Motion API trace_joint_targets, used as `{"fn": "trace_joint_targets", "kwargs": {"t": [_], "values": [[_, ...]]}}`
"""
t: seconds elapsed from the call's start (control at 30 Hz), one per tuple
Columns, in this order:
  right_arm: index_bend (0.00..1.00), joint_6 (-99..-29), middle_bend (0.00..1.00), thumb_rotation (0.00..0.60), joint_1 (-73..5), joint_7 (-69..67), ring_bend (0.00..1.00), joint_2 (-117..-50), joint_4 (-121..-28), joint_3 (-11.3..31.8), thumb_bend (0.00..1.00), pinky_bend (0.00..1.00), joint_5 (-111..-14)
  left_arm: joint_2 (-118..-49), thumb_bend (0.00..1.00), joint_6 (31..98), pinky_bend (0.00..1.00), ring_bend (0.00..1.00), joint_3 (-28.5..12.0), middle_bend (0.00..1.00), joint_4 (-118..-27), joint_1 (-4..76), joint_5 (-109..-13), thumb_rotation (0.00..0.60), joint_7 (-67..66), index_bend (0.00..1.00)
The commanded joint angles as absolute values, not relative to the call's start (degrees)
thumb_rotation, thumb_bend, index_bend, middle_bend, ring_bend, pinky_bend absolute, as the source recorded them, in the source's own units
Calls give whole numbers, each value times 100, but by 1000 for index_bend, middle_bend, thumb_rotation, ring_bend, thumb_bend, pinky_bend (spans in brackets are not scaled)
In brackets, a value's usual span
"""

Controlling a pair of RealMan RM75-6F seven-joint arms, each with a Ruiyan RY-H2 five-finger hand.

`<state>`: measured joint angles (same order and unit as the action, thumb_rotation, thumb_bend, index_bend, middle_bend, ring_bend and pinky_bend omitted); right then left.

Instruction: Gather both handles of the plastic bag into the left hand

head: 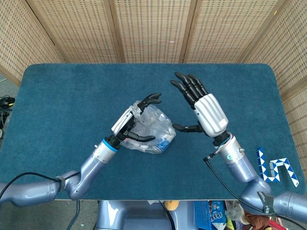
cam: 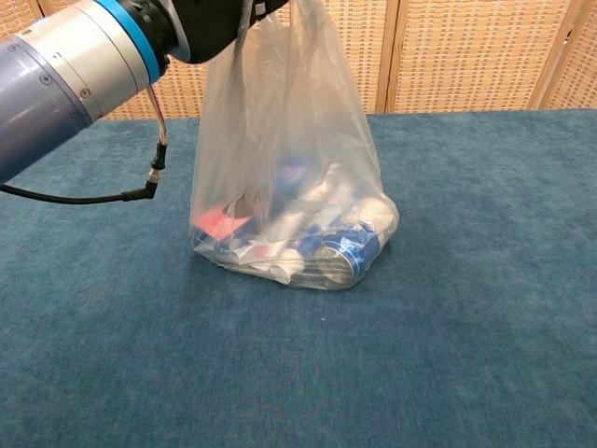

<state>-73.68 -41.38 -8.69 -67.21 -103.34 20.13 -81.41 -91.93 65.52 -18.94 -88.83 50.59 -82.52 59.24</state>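
Observation:
A clear plastic bag [head: 154, 130] [cam: 289, 177] with cans and packets inside stands on the blue table. My left hand [head: 128, 123] grips its gathered handles at the top. In the chest view only that arm's wrist [cam: 140, 37] shows, at the upper left, with the bag's top running out of frame. My right hand [head: 201, 108] hovers apart to the bag's right, fingers spread, holding nothing. The chest view does not show it.
The blue cloth table [head: 67, 96] has a folded blue and white snake puzzle [head: 276, 168] near its right front edge. A black cable [cam: 103, 196] hangs from my left wrist. Wicker screens stand behind the table.

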Motion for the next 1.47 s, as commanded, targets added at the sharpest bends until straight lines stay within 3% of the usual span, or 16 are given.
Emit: {"fn": "trace_joint_targets", "kwargs": {"t": [0.03,0.27,0.57,0.63,0.77,0.83,0.97,1.1,1.17,1.47], "values": [[0,-7528,0,600,-3813,-1291,0,-6545,-9923,1856,0,12,-8124,-9118,97,6549,34,63,-1935,83,-8985,5008,-8214,512,6067,194],[0,-7651,0,600,-3203,-2065,0,-6620,-8835,1307,0,12,-8202,-8952,97,6568,144,130,-1990,186,-9215,4893,-8172,598,6344,236],[0,-7920,0,600,-2467,-2300,0,-6958,-7939,529,0,12,-8523,-8401,80,6507,275,350,-2180,466,-9932,4602,-7926,600,7199,405],[0,-8030,0,600,-2310,-2278,0,-7021,-7884,426,0,12,-8575,-8186,80,6380,322,426,-2297,552,-10193,4533,-7741,600,7506,456],[0,-8207,0,600,-2060,-2186,0,-7056,-7962,280,0,12,-8645,-7874,109,6327,487,613,-2505,761,-10474,4403,-7500,600,7689,662],[0,-8339,0,600,-1939,-2117,0,-7059,-8041,226,0,12,-8709,-7685,169,6306,562,677,-2611,824,-10630,4328,-7392,600,7697,750],[0,-8617,0,600,-1729,-1986,0,-7022,-8284,174,0,12,-8859,-7172,463,6266,736,797,-2868,931,-11001,4140,-7192,600,7629,900],[0,-8896,0,600,-1552,-1806,0,-6974,-8638,141,0,12,-9049,-6328,781,6038,875,872,-3129,994,-11406,3922,-7012,600,7407,988],[0,-8935,0,600,-1493,-1733,0,-6935,-8755,121,0,12,-9096,-5799,866,5857,916,894,-3227,1000,-11640,3776,-7091,600,7389,1000],[0,-8929,0,600,-1397,-1750,0,-6914,-8740,166,0,12,-9134,-4587,911,5747,931,904,-3517,1000,-12131,3297,-7390,600,7709,1000]]}}
